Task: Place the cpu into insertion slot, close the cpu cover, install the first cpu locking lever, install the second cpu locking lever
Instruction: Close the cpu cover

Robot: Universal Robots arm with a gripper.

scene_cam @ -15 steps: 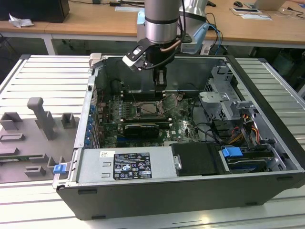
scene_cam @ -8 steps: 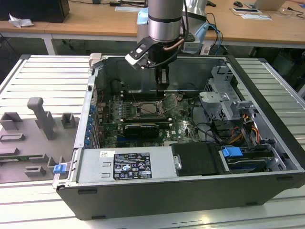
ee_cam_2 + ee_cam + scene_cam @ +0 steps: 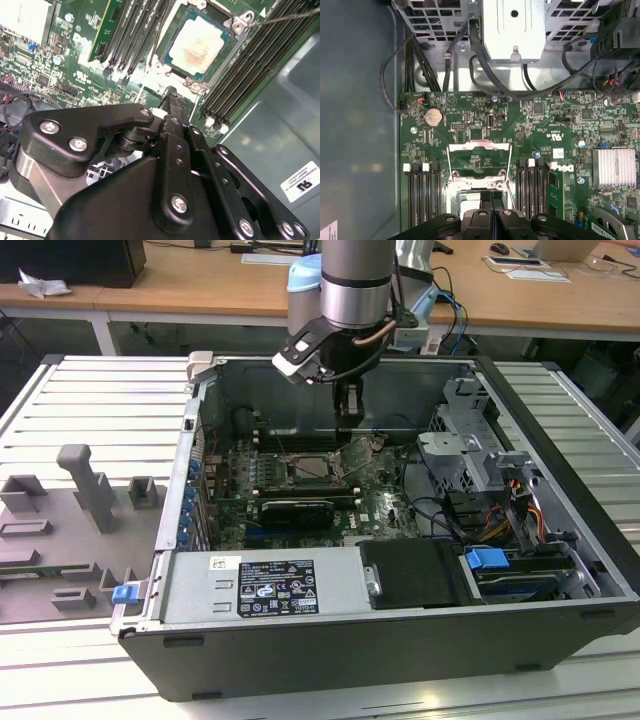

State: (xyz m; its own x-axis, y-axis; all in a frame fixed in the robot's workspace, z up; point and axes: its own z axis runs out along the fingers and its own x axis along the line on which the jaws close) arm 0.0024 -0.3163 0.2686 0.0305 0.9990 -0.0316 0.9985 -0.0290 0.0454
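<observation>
Silver-beige cpu (image 3: 200, 42) is sitting in the insertion slot (image 3: 224, 62). The stiff, light cpu cover (image 3: 360, 452) is standing open at its three o'clock in the exterior view, and I'm favouring its free edge for contact. My gripper (image 3: 491, 194) is hovering with fingers together, empty.

Exterior view: off-arm, raised, mid-range, angled down into the open computer case (image 3: 300, 640). First wrist view: close, looking straight down past the gripper (image 3: 491, 197) onto the motherboard (image 3: 470, 115). Second wrist view: closer still, oblique, over the gripper's linkage toward the cpu (image 3: 200, 42). All three overlap on the board patch between the memory slots (image 3: 422, 190).
</observation>
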